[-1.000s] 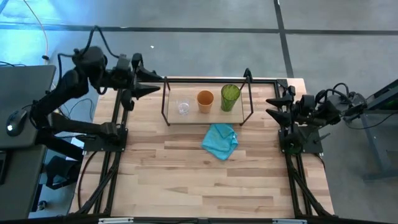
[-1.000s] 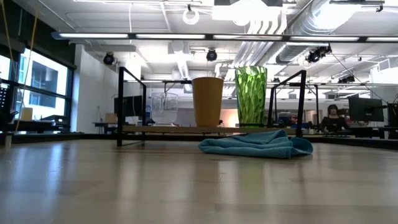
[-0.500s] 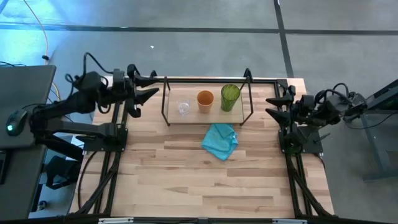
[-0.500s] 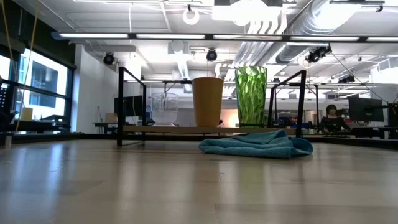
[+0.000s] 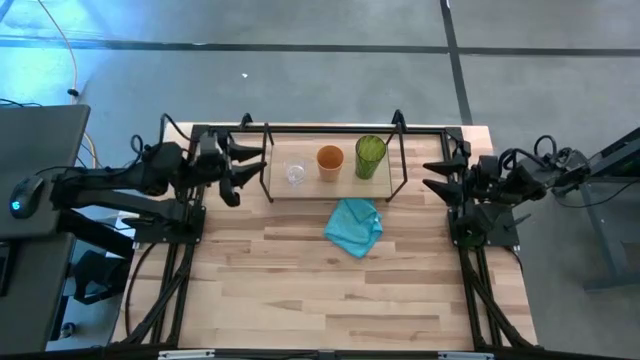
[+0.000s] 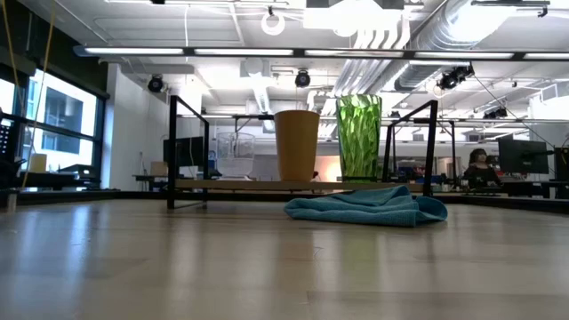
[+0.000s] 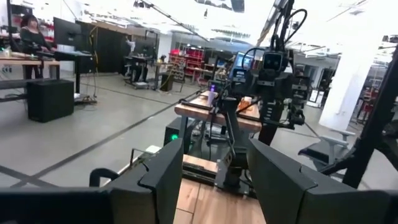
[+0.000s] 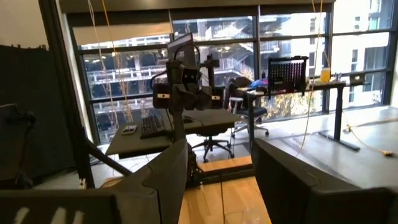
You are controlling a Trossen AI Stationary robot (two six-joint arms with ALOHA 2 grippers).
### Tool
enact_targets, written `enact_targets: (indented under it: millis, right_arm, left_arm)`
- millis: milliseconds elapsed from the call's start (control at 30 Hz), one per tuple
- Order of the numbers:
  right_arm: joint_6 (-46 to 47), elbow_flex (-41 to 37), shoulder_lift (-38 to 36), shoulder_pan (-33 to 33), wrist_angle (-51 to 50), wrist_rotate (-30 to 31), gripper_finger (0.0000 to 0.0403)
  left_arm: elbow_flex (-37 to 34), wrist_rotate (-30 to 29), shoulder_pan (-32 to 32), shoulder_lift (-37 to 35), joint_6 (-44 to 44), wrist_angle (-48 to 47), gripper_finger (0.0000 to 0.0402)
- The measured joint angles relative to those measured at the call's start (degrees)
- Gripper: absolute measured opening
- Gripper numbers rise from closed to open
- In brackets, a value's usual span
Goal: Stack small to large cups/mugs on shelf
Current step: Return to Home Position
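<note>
- The shelf [image 5: 312, 186] carries all three cups upright on its wood base, in one row and apart from each other: the clear glass cup [image 5: 294, 173] at the end toward the left arm, the orange cup [image 5: 330, 160] mid-shelf, and the green tumbler [image 5: 370, 155] at the end toward the right arm.
- That runs small to large along the shelf, so the placing looks finished. No cup stands off the shelf.
- The left gripper [image 5: 247, 166] hangs just off the shelf's clear-glass end. Its claw is part open with nothing in it.
- The right gripper [image 5: 432, 176] waits off the shelf's tumbler end, likewise part open and empty.
- The turquoise cloth [image 5: 355, 225] lies crumpled on the table [image 5: 300, 290], just beside the shelf's long side, nearer the tumbler end.
- The step in hand reads as the return to rest. The next move asks only that the left arm fold away from the shelf, keeping its fingers clear of the end rods and the clear glass cup. Nothing needs gripping.
</note>
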Motion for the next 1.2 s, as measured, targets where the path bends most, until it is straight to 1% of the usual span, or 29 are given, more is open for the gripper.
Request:
enact_targets:
  millis: [167,400,567,700,1000,1100,1200]
  right_arm:
    - [2.19,0.00,0.00,0.00,-1.37,0.00,0.0172]
    - [2.20,0.00,0.00,0.00,-1.44,0.00,0.0172]
    - [2.37,0.00,0.00,0.00,-1.59,0.39,0.0172]
    - [2.41,0.00,-0.01,0.01,-1.59,1.44,0.0172]
    - [4.80,0.00,-0.02,0.00,-1.57,1.94,0.0172]
    - [4.96,0.00,-0.01,0.00,-1.60,1.95,0.0172]
    - [5.33,0.00,0.00,0.00,-1.57,3.35,0.0172]
  left_arm:
    - [-3.09,-1.64,-2.62,-4.80,-1.03,-0.06,0.0168]
    - [-8.96,-2.62,-4.86,-15.44,-1.76,-0.04,0.0168]
    - [-13.87,-3.83,-4.90,-23.11,-2.79,0.08,0.0168]
    - [-17.52,-3.93,-4.72,-27.88,-3.79,-0.08,0.0168]
    - [-23.43,-3.85,-4.72,-37.32,-4.17,-0.15,0.0168]
    - [-24.96,-3.02,-4.72,-40.11,-4.20,-0.91,0.0168]
    - [-26.74,-2.81,-4.72,-42.80,-4.34,-2.31,0.0168]
